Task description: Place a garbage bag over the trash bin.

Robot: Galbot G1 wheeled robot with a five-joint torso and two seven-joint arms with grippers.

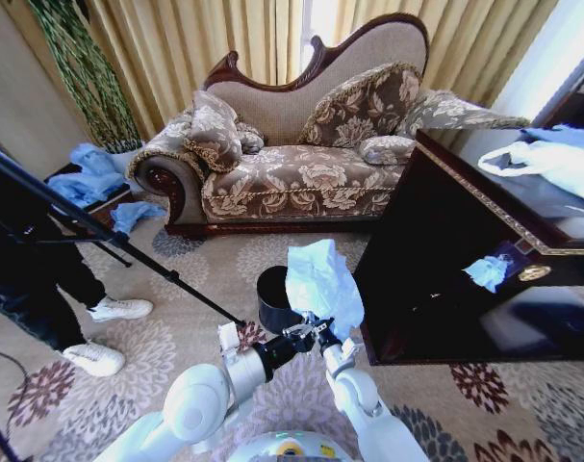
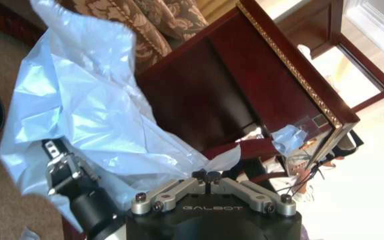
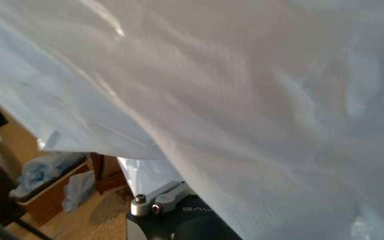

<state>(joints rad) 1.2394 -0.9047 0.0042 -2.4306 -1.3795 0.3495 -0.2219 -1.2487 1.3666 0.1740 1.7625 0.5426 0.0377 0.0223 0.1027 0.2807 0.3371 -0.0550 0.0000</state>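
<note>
Glossy white rounded arm shells; black wrist housings lettered GALBOT; silver finger links, dark screws

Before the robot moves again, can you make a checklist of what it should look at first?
1. Left tool pinching the garbage bag: ok, fingers shut on an edge.
2. Right tool gripping the bag: ok, fingers shut on the plastic.
3. Bag over the trash bin: not ok, it hangs bunched beside the bin.
4. Bag mouth open: cannot tell.
5. Bin upright on the carpet: ok.
</note>
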